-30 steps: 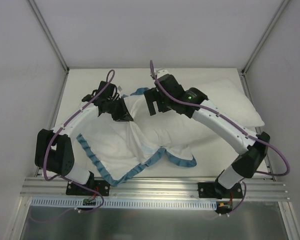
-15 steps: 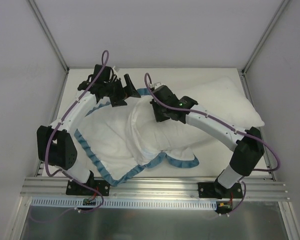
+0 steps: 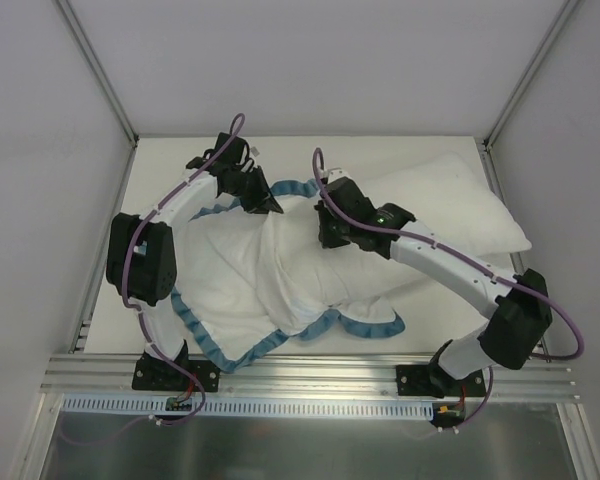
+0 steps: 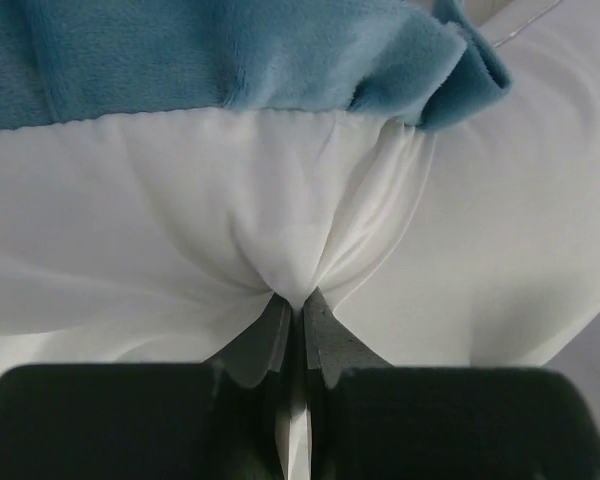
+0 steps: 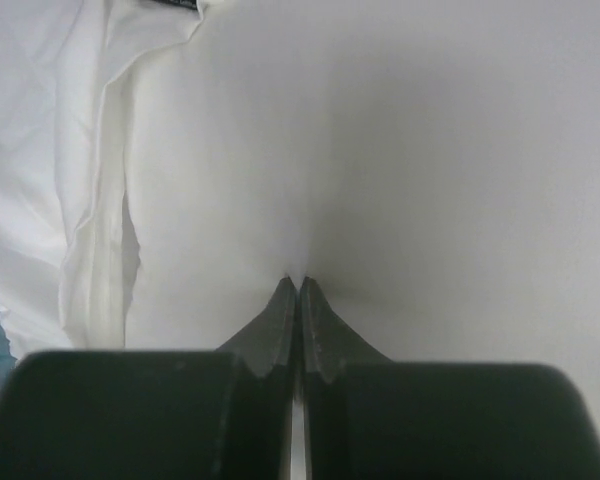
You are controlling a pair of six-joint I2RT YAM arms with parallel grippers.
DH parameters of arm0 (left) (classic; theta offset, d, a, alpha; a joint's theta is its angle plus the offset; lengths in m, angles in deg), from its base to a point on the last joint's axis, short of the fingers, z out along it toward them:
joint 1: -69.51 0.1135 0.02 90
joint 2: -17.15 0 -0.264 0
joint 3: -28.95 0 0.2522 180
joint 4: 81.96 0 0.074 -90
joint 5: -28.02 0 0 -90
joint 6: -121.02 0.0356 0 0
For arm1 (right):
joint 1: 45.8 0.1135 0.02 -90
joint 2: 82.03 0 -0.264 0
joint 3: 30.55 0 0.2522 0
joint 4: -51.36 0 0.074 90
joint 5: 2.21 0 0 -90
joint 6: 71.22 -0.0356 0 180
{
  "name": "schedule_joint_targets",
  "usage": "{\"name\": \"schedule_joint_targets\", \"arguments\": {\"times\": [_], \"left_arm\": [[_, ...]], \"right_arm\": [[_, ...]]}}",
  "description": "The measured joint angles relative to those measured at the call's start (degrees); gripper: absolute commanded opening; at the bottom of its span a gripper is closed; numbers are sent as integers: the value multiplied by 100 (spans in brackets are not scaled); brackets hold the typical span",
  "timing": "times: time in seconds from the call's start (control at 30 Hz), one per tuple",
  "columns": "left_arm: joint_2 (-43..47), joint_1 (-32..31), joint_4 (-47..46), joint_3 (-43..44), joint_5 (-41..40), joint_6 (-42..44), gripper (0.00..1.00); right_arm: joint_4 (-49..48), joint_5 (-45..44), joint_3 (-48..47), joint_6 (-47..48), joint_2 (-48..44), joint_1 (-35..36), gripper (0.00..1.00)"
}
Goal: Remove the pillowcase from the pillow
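Note:
The pillowcase lies inside out, white with a teal ruffle, spread over the left and middle of the table. The plump white pillow sticks out of it to the right. My left gripper is at the case's far edge. In the left wrist view it is shut on a pinched fold of white pillowcase, just below the teal ruffle. My right gripper bears down on the pillow near the case's mouth. Its tips are shut on the pillow's skin, which puckers slightly there.
The white table is boxed in by pale walls on three sides. An aluminium rail runs along the near edge by the arm bases. The left arm's elbow hangs over the case's left side.
My left gripper let go, swung toward the back and shut again on the case near the ruffle. My right gripper dropped onto the pillow and shut there.

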Motion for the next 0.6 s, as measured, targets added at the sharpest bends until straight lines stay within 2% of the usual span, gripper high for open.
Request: {"name": "schedule_joint_targets", "arguments": {"times": [0.23,0.43,0.6], "left_arm": [[247,140,35,-203,575,-76,0],[573,935,94,-516,579,-57,0],[697,1438,118,-656,422,-31,0]], "right_arm": [[-138,129,793,-334,-1364,-623,1],[348,-142,1099,-391,-2553,-1220,1],[605,-476,1298,-413,-2752,-1421,1]]}}
